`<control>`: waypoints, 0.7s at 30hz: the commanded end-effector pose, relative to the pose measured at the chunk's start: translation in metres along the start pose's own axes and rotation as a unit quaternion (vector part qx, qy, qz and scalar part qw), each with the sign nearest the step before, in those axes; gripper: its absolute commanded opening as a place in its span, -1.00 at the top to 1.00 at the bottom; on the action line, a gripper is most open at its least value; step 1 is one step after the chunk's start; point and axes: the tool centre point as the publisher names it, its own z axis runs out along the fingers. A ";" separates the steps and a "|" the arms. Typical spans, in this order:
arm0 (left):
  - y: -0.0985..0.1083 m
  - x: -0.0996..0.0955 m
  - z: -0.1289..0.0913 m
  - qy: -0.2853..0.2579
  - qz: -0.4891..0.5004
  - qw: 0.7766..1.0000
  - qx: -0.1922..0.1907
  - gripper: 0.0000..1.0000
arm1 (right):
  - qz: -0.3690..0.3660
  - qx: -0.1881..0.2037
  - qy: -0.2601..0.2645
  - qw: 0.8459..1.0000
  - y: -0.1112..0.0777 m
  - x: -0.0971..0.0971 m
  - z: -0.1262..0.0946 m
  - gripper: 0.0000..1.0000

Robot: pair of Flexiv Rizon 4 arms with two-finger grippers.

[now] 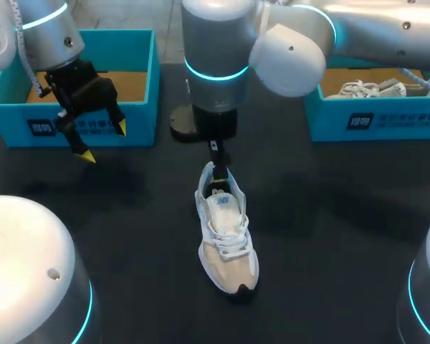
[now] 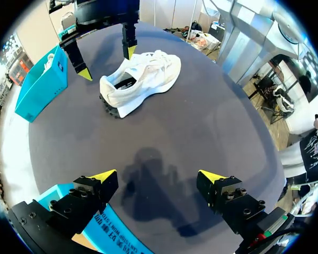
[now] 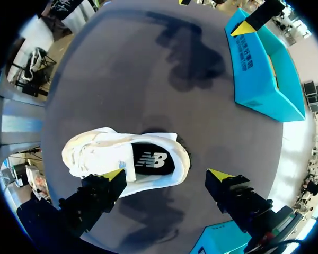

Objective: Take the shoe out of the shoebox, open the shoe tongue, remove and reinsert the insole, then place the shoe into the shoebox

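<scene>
Shoe: a white and cream sneaker stands on its sole in the middle of the dark bench. Its toe points toward the robot's base and its heel points away.
Insole: a dark insole shows through the shoe's open mouth and lies flat inside.
Laces: they are still threaded over the shoe's front half, and the tongue lies under them.
Right pincer: the right pincer hangs just above the shoe's heel end with its yellow tips spread wide. One finger is over the shoe's side and the other is out past the heel, over bare bench. It is pinching nothing.
Left pincer: the left pincer is well apart from the shoe, off beyond its heel end on the robot's left. Its tips are spread wide with nothing between them.
Left shoebox: a blue shoebox sits beyond the shoe's heel on the robot's left. Its brown floor is showing, and the left pincer hangs in front of its near wall.
Right shoebox: a second blue box sits beyond the shoe's heel on the robot's right, and something white with laces lies inside it.
</scene>
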 end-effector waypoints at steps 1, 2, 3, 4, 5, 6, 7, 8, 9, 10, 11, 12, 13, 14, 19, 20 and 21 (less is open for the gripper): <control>0.000 0.000 0.000 0.000 0.000 1.000 -0.001 -1.00 | -0.004 -0.011 0.006 1.000 -0.003 -0.009 0.011 -1.00; 0.000 0.000 0.000 0.000 0.000 1.000 -0.001 -1.00 | -0.006 -0.013 0.006 1.000 -0.003 -0.011 0.013 -1.00; 0.000 0.000 0.000 0.000 0.000 1.000 -0.001 -1.00 | -0.007 -0.013 0.007 1.000 -0.002 -0.014 0.017 -1.00; 0.000 0.000 0.000 0.000 0.000 1.000 -0.001 -1.00 | -0.008 -0.010 0.010 1.000 -0.002 -0.017 0.020 -1.00; 0.000 0.000 0.000 0.000 0.000 1.000 -0.001 -1.00 | -0.009 -0.012 0.012 1.000 -0.002 -0.019 0.024 -1.00; 0.000 0.000 0.000 0.000 0.000 1.000 -0.001 -1.00 | -0.011 -0.013 0.012 1.000 -0.002 -0.021 0.027 -1.00; 0.000 0.000 0.000 0.000 0.000 1.000 -0.001 -1.00 | -0.011 -0.013 0.012 1.000 -0.003 -0.022 0.029 -1.00; 0.000 0.000 0.000 0.000 0.000 1.000 -0.001 -1.00 | -0.013 -0.014 0.013 1.000 -0.003 -0.023 0.032 -1.00; 0.000 0.000 0.000 0.000 0.000 1.000 -0.001 -1.00 | -0.013 -0.015 0.014 1.000 -0.004 -0.024 0.034 -1.00; 0.000 0.000 0.000 0.000 0.000 1.000 -0.001 -1.00 | -0.014 -0.016 0.016 1.000 -0.004 -0.025 0.037 -1.00; 0.000 0.000 0.000 0.000 0.000 1.000 -0.001 -1.00 | -0.015 -0.018 0.018 1.000 -0.004 -0.025 0.039 -1.00; 0.000 0.000 0.000 0.000 0.000 1.000 -0.001 -1.00 | -0.015 -0.020 0.019 0.999 -0.004 -0.026 0.042 -1.00; 0.000 0.000 0.000 0.000 0.000 1.000 -0.001 -1.00 | -0.015 -0.020 0.021 0.999 -0.003 -0.026 0.044 -1.00; 0.000 0.000 0.000 0.000 0.000 1.000 -0.001 -1.00 | -0.015 -0.021 0.023 0.999 -0.002 -0.026 0.046 -1.00; 0.000 0.000 0.000 0.000 0.000 1.000 -0.001 -1.00 | -0.017 -0.025 0.029 0.999 0.003 -0.025 0.056 -1.00; 0.000 0.000 0.000 0.000 0.000 1.000 -0.001 -1.00 | -0.016 -0.023 0.032 0.999 0.003 -0.025 0.058 -1.00; 0.000 0.000 0.000 0.000 0.000 1.000 -0.001 -1.00 | -0.015 -0.021 0.033 0.999 0.003 -0.026 0.060 -1.00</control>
